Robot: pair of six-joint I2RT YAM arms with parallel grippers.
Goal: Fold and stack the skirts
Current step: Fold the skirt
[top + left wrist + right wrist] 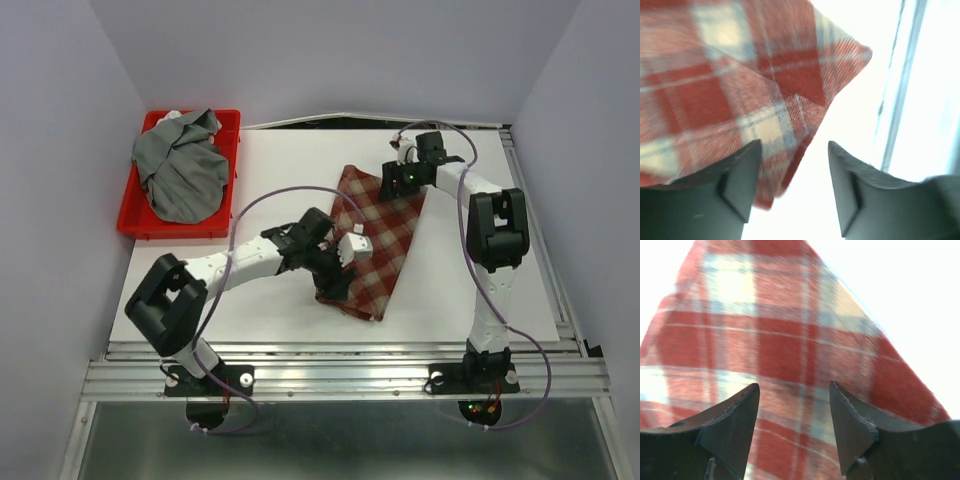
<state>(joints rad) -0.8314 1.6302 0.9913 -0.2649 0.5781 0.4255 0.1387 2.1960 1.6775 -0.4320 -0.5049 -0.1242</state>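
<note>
The red-and-cream plaid skirt (385,235) lies folded in a long strip on the white table (280,310), running from back to front right of centre. My left gripper (335,262) is open over its near left edge; in the left wrist view the skirt's corner (790,75) lies ahead of the open fingers (740,175). My right gripper (392,180) is open over the skirt's far end; the plaid cloth (785,340) fills the right wrist view between the fingers (850,420). The grey pleated skirt (183,168) lies crumpled in the red tray (135,225).
The red tray stands at the back left corner of the table. A metal rail (340,375) runs along the near edge by the arm bases. Grey walls close in the left, back and right.
</note>
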